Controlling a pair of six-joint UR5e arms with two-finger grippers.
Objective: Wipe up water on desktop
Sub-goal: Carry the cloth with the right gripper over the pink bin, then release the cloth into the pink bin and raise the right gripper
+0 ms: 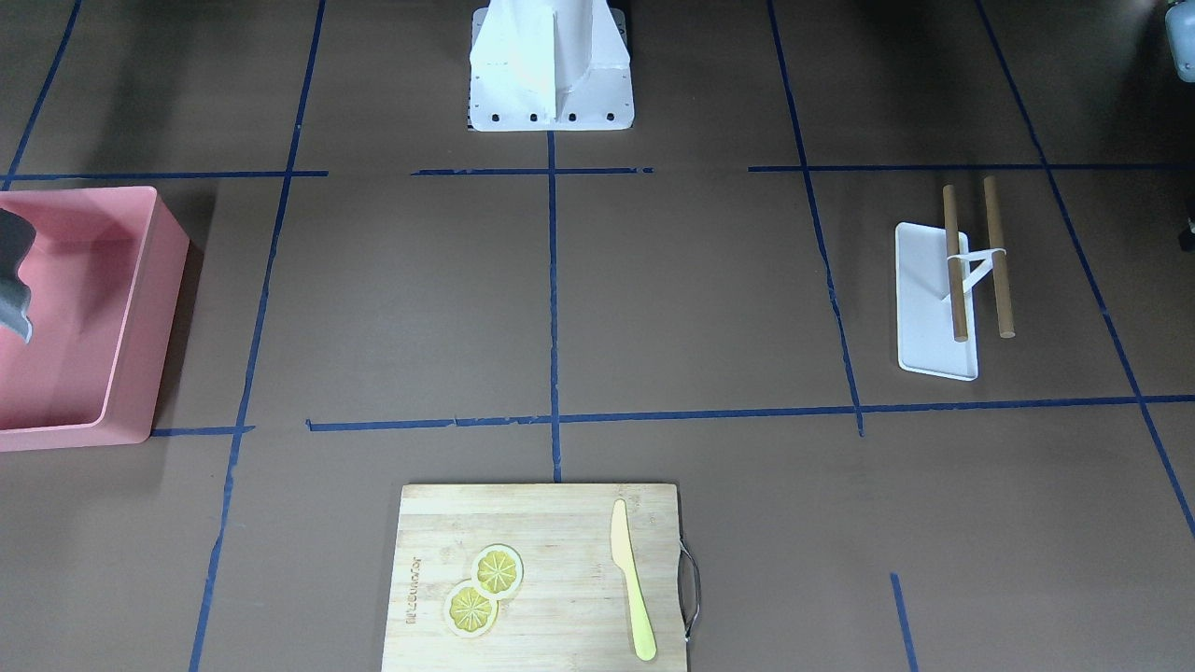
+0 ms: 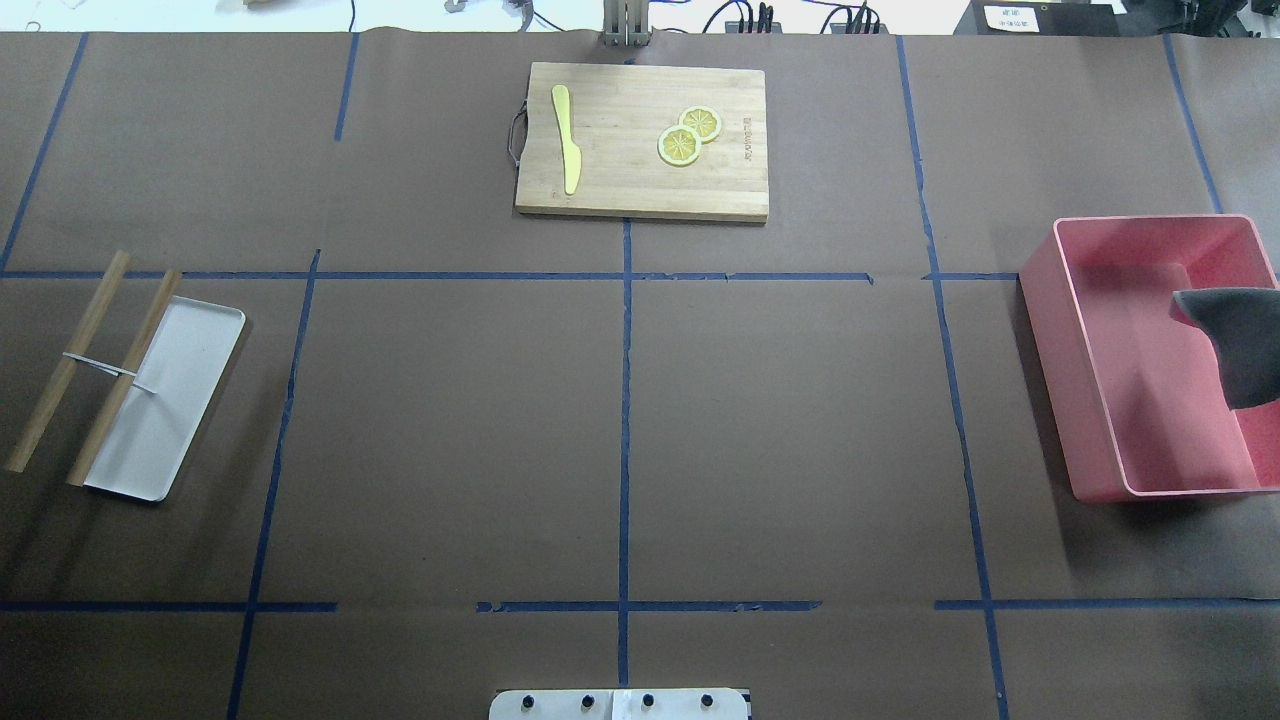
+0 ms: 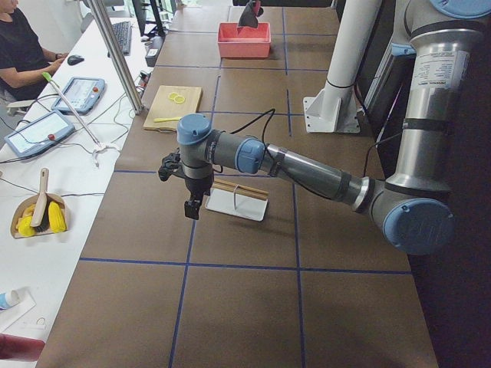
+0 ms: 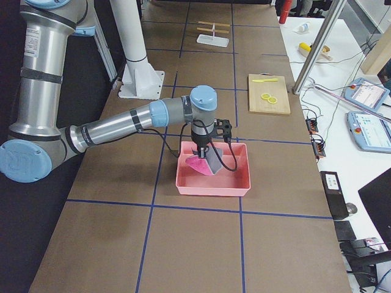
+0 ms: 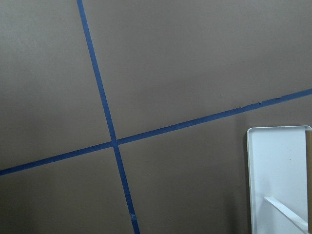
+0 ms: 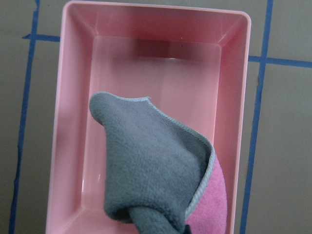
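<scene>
Lowering cloth into bin; no wiping now.
Cloth (image 6: 151, 165) hangs under right gripper (image 4: 203, 152) above bin (image 6: 73, 97); its jaws pinch it, but whether the jaws of left gripper (image 3: 192, 208) beside tray (image 5: 278, 170) are open or shut cannot be told. Desktop (image 2: 800, 420) spreads between both arms; no water discernible. Advise clearing the bin wall, then letting cloth go inside.

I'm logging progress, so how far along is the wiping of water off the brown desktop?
Looks done: unclear, since no water shows on the brown tape-gridded desktop. In hand: the grey-and-pink cloth hangs at the right gripper over the pink plastic bin. Left: probably letting it go in the bin.
</scene>
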